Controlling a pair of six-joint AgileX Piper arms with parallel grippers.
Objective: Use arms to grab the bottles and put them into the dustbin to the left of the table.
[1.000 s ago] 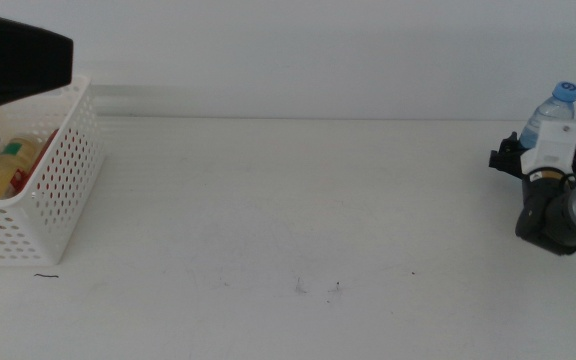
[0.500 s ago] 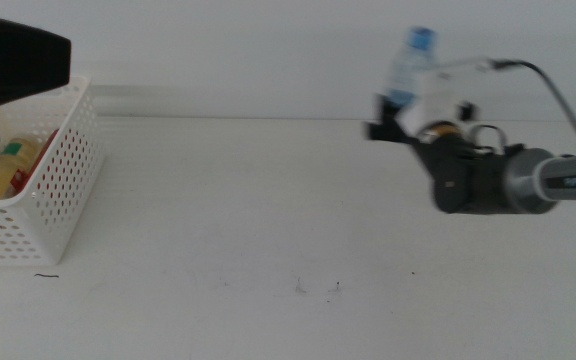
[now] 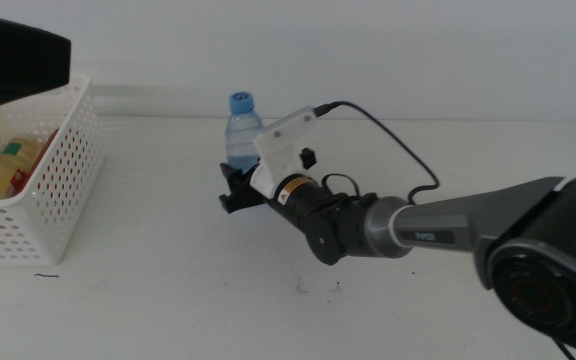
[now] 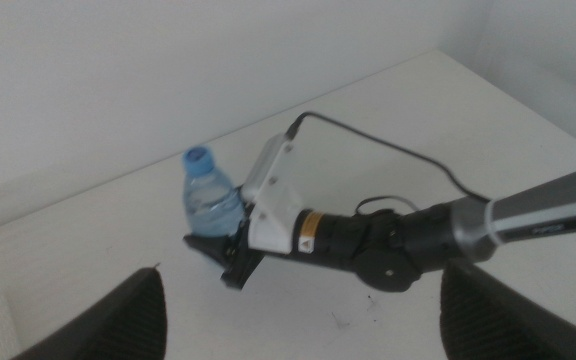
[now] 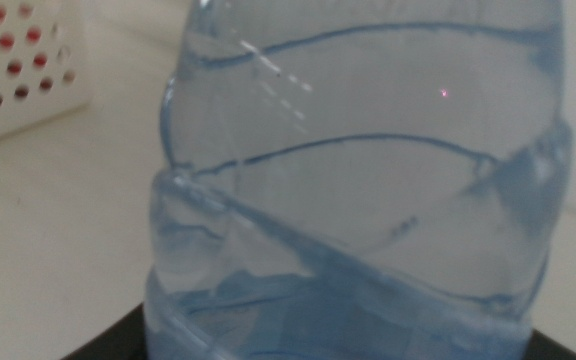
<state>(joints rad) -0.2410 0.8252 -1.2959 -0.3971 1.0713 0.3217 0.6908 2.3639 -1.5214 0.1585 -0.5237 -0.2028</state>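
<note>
A clear water bottle (image 3: 241, 132) with a blue cap stands upright in my right gripper (image 3: 234, 190), which is shut on its lower body left of the table's middle. The black right arm (image 3: 448, 228) reaches in from the right with a white block (image 3: 288, 140) and a looping cable. Up close the bottle (image 5: 358, 200) fills the right wrist view. The white perforated dustbin (image 3: 63, 170) stands at the table's left edge, holding a yellow tea bottle (image 3: 0, 170) and a sliver of red can (image 3: 45, 150). My left gripper (image 4: 308, 325) waits open above the dustbin, looking down on the bottle (image 4: 211, 200).
The left arm's dark body (image 3: 13, 55) hangs over the dustbin's far corner. White table (image 3: 168, 300) with a few dark specks (image 3: 318, 288) stretches between the bottle and the dustbin. A pale wall closes the back.
My right arm has swept left across the table with the water bottle, from the far right edge to left of centre, nearer the dustbin. The left arm has stayed put.
</note>
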